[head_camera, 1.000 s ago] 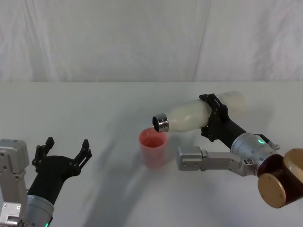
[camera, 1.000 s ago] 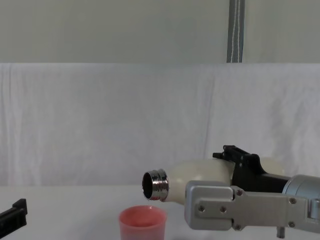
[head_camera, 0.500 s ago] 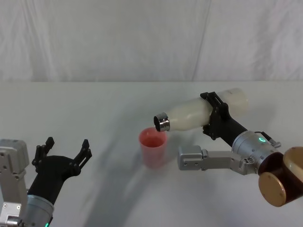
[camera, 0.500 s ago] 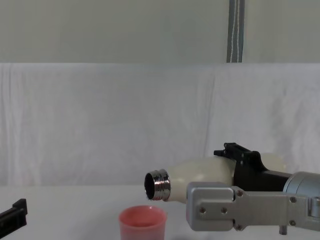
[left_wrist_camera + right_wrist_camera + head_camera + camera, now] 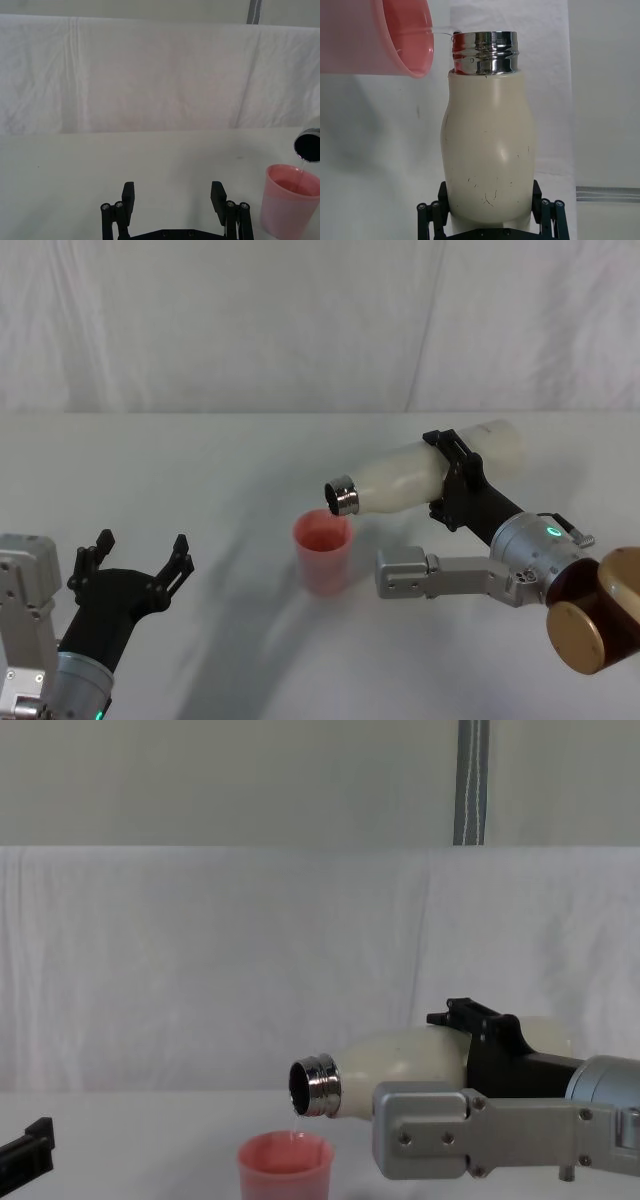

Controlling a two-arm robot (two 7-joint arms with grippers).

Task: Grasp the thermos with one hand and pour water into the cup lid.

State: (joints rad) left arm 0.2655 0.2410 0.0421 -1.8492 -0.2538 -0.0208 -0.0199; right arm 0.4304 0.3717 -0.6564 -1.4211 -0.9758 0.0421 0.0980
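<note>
From the head view, the right pincer [image 5: 452,480] is clenched around the middle of the thermos [image 5: 420,478], which lies nearly on its side in the air, its steel neck pointing toward the robot's left and slightly down. The mouth hangs just above the far right part of the rim of the cup lid [image 5: 322,551], which stands upright on the white table [image 5: 200,470]. The left pincer [image 5: 135,562] rests low at the robot's left, fingers spread and holding nothing, well apart from the cup lid.

In the left wrist view, its two fingers stand apart over the table, and a thin thread of water seems to fall from the thermos mouth [image 5: 308,145] into the cup lid [image 5: 291,200].

The right wrist view shows the pincer's fingers [image 5: 431,212] pressed on both sides of the thermos [image 5: 490,165], with the cup lid [image 5: 375,37] just beside the neck.

From the chest view, the thermos [image 5: 400,1060] is held over the cup lid [image 5: 285,1167]. Compared with half a second ago, its base sits a little higher, so the tilt is steeper; the cup lid has not shifted.
</note>
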